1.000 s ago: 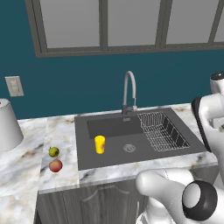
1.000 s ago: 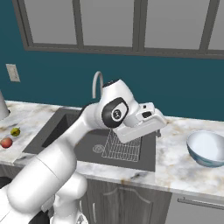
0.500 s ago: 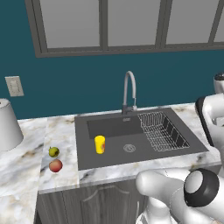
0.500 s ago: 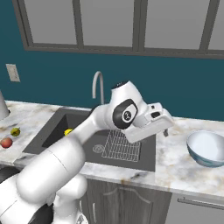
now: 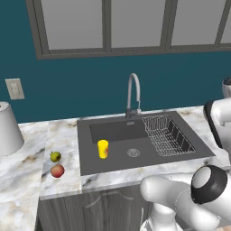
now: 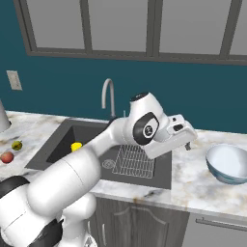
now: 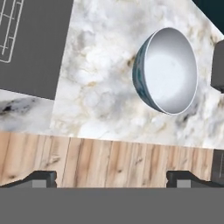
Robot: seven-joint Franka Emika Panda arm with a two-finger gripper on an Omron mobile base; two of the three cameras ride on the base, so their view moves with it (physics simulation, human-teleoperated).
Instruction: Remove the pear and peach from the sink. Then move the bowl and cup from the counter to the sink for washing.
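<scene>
Claw [image 7: 111, 177] with its jaws spread wide and nothing between them, touching nothing; the two dark fingertips [image 7: 40, 178] stand far apart at the lower edge of the hand view. In the right base view the claw [image 6: 185, 140] hangs above the counter [image 6: 193, 178], between the sink [image 6: 58, 144] and the bowl [image 6: 228, 163].

The bowl [image 7: 166, 70] is wide, round and pale bluish-white, with a darker blue-grey outer wall; it rests upright on the marble to the right of the sink, apart from the claw.

The cup [image 5: 103, 149], bright yellow and cylindrical, stands upright on the sink's dark grey floor, left of the round drain [image 5: 133, 153]; a wire rack [image 5: 168, 135] fills the basin's right side.

The pear [image 5: 55, 156], yellow-green, and the peach [image 5: 57, 171], reddish-orange, lie close together on the counter just left of the sink.

No legible brand, label or writing appears on any object.
</scene>
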